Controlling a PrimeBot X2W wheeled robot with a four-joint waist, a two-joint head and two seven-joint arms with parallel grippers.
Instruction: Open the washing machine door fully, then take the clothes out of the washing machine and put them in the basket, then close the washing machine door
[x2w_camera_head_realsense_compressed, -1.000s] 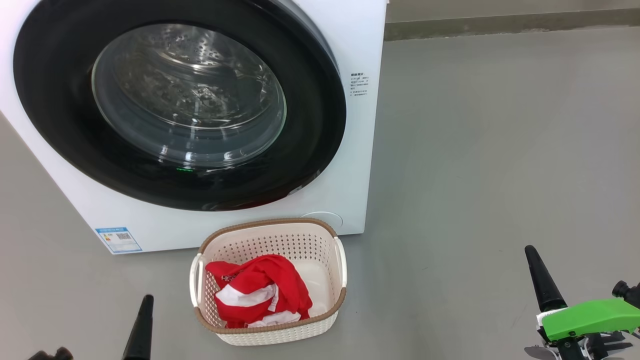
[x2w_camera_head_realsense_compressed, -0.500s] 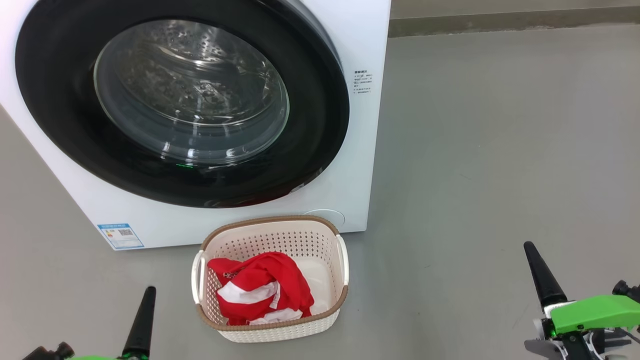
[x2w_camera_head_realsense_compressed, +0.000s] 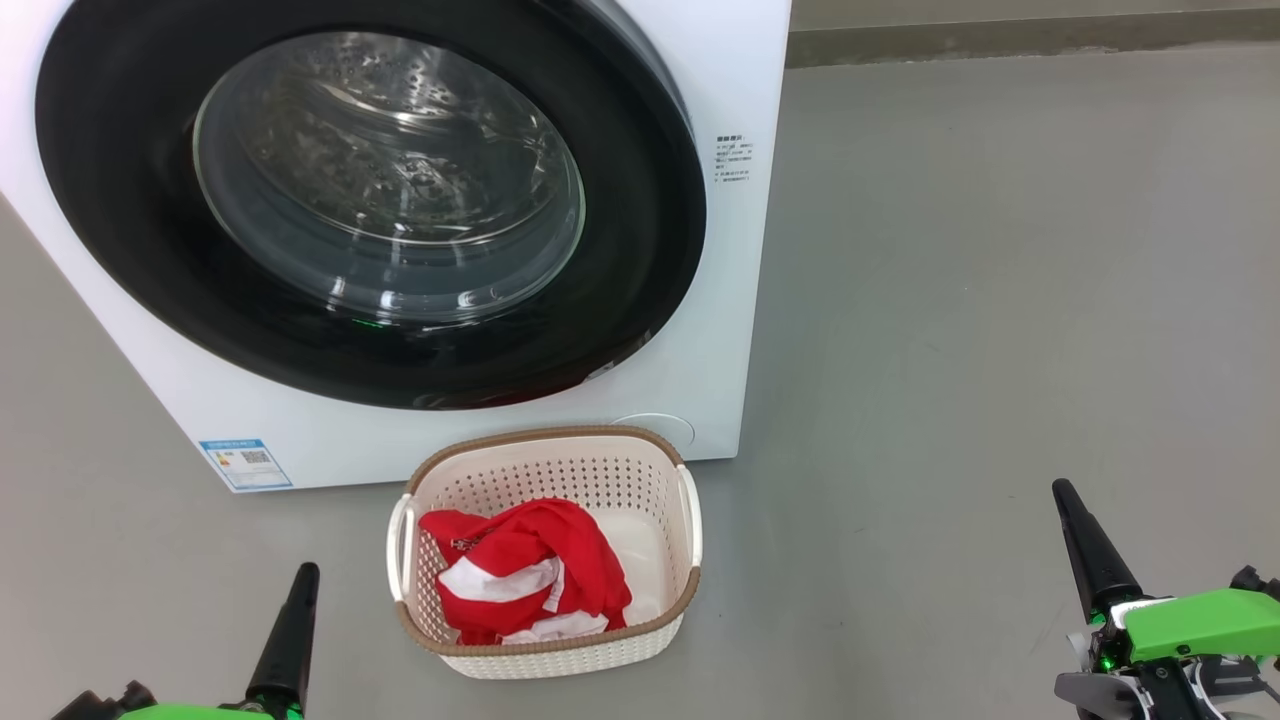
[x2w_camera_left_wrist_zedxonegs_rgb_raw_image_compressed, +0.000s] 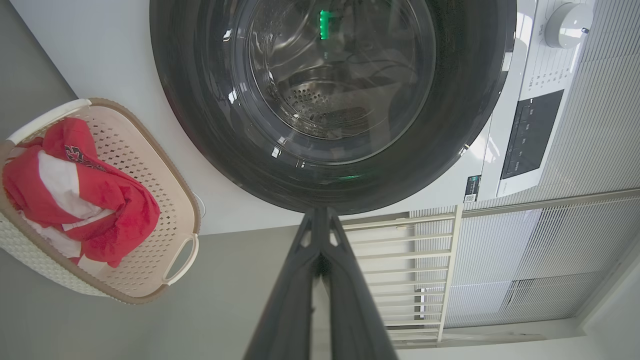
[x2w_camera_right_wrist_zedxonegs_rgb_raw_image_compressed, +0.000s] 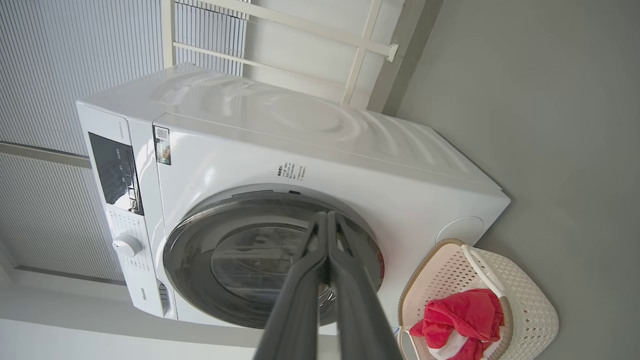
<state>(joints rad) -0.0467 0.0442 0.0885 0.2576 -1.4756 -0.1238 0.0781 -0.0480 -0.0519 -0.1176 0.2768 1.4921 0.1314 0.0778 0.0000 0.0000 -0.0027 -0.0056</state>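
Basket (x2w_camera_head_realsense_compressed: 560, 658): stands on the floor (x2w_camera_head_realsense_compressed: 1000, 300) just in front of the washing machine (x2w_camera_head_realsense_compressed: 730, 330), below the lower right of the door (x2w_camera_head_realsense_compressed: 640, 230).
Basket contents: red-and-white clothes (x2w_camera_head_realsense_compressed: 530, 565), bunched toward the left half; the bare bottom shows on the right.
Door: shut against the machine front; the steel drum (x2w_camera_head_realsense_compressed: 400, 150) shows through the glass.
Open room: grey floor runs wide to the right of the machine and basket.
Left hand (x2w_camera_head_realsense_compressed: 306, 578): fingers pressed together, holding nothing, left of the basket and apart from it.
Right hand (x2w_camera_head_realsense_compressed: 1066, 500): fingers pressed together, holding nothing, well apart to the right.
Change: the head view has shifted slightly. The left hand reaches further into it. Basket, clothes and door are as before.
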